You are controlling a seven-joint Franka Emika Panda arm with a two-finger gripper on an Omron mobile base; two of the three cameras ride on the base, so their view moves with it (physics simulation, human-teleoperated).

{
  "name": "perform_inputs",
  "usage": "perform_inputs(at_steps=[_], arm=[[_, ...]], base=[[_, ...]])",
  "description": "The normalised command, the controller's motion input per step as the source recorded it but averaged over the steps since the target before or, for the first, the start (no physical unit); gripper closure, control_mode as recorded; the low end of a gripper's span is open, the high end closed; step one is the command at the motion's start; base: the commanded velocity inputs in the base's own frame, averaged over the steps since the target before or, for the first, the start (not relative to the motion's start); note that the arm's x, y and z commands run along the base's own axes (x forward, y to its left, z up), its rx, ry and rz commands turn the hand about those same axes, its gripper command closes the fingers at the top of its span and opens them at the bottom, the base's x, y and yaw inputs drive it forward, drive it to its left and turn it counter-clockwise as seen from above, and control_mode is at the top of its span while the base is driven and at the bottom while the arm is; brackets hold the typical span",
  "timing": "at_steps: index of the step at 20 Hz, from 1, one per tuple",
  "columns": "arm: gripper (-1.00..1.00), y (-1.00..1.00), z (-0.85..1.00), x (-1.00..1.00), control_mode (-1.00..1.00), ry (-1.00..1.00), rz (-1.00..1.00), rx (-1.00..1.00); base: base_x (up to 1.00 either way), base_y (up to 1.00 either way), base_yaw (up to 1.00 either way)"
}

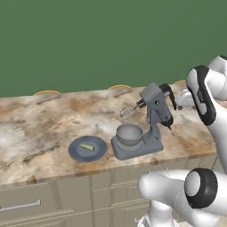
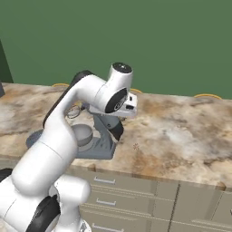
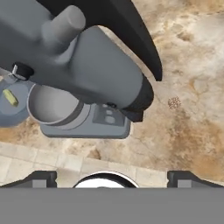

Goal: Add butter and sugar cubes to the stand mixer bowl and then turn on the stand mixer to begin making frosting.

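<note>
Gripper wide open, empty, above stand mixer | butter, frame left: soft, light, slippery; pinch long sides.

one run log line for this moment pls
pincer: open, above stand mixer, holding nothing | butter: on plate | stand mixer bowl: on mixer base, empty

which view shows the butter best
The left base view: the butter lies unobstructed on the blue-grey plate, left of the stand mixer. The hand view catches it small at the left edge; in the right base view I cannot make it out.
</note>
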Motion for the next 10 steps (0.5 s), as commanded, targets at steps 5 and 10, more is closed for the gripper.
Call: perform_inputs(at_steps=[5,10], arm=[[-1.0,-0.43,-0.27,0.0,-1.0,-0.12,0.29,0.18],[-1.0,-0.4,-0.33,0.0,-1.0,-0.27,0.33,0.17]], base=[[0.0,0.0,0.0],[0.0,0.0,0.0]])
